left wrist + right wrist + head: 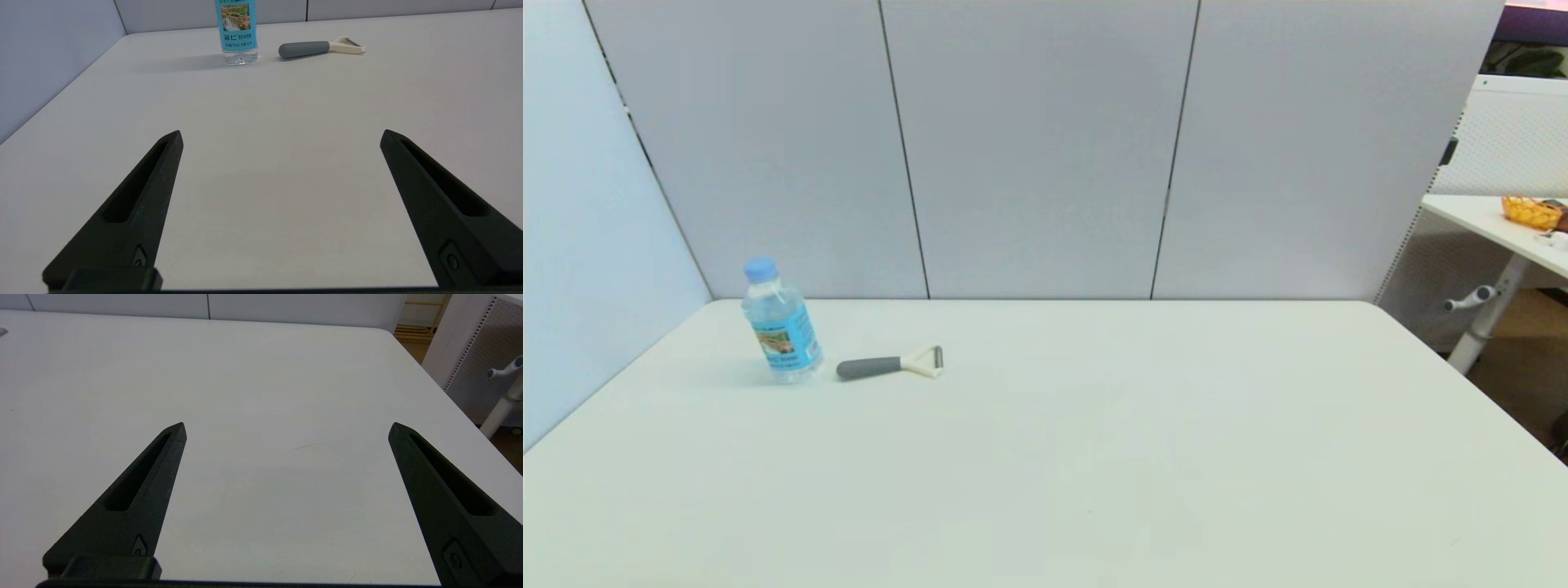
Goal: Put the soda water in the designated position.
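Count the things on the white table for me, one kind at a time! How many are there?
Bottles: 1, the soda water, standing upright.
Peelers: 1, the grey-handled peeler, lying flat beside it.
Total: 2 things on the table.

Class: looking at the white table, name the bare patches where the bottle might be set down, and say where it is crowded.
Bare: the table from the peeler across to its right edge, and the near strip before both open hands, left hand, right hand. Crowded: only the far left corner, where the soda water stands upright beside the peeler, apart from it.
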### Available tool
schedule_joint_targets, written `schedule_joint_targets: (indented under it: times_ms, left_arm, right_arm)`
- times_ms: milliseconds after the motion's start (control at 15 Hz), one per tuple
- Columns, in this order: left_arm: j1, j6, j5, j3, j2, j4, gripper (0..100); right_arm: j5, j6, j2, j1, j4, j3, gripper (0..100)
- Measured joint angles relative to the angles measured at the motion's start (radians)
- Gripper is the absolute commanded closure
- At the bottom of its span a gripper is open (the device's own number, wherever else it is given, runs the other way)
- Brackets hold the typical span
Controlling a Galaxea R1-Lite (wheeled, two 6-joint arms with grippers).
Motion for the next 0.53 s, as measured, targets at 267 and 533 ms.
schedule_joint_targets:
  times_ms: [267, 533]
  left_arm:
    - [0.000, 0.001, 0.000, 0.000, 0.000, 0.000, 0]
    - [0.000, 0.001, 0.000, 0.000, 0.001, 0.000, 0]
  right_arm:
    - [0.000, 0.000, 0.000, 0.000, 0.000, 0.000, 0]
    - [0.002, -0.005, 0.000, 0.000, 0.001, 0.000, 0]
